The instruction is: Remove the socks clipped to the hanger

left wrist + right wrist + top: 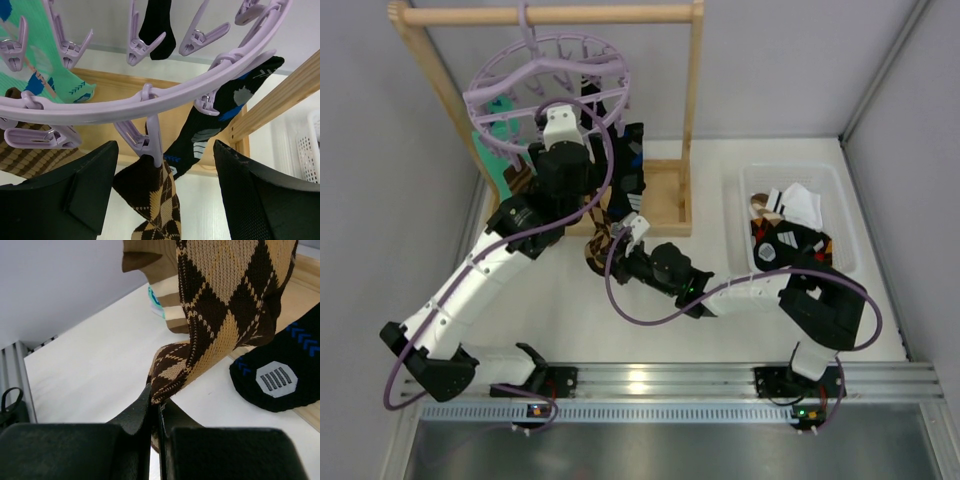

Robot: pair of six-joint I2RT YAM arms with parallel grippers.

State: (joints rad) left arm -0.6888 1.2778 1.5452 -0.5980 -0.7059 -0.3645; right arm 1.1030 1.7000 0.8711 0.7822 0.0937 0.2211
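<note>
1. The hanger [150,102] is lilac all over, clips included.
2. The argyle sock [225,305] has dark brown and tan diamonds crossed by fine stitched lines.
3. The black sock [280,375] carries blue chevrons and a pale grey barred patch.
4. The mint sock [57,85] is bright green with blue marks.
5. The striped sock [30,160], largely hidden, looks brown and tan.
6. The basket [790,170] is white.

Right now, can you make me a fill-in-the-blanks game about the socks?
The right gripper is ____ on the brown diamond sock.
The left gripper stands ____ around a clip.
The hanger hangs from a ____ rack.
The white basket sits on the robot's ____ side.
Missing words: shut, open, wooden, right.
</note>
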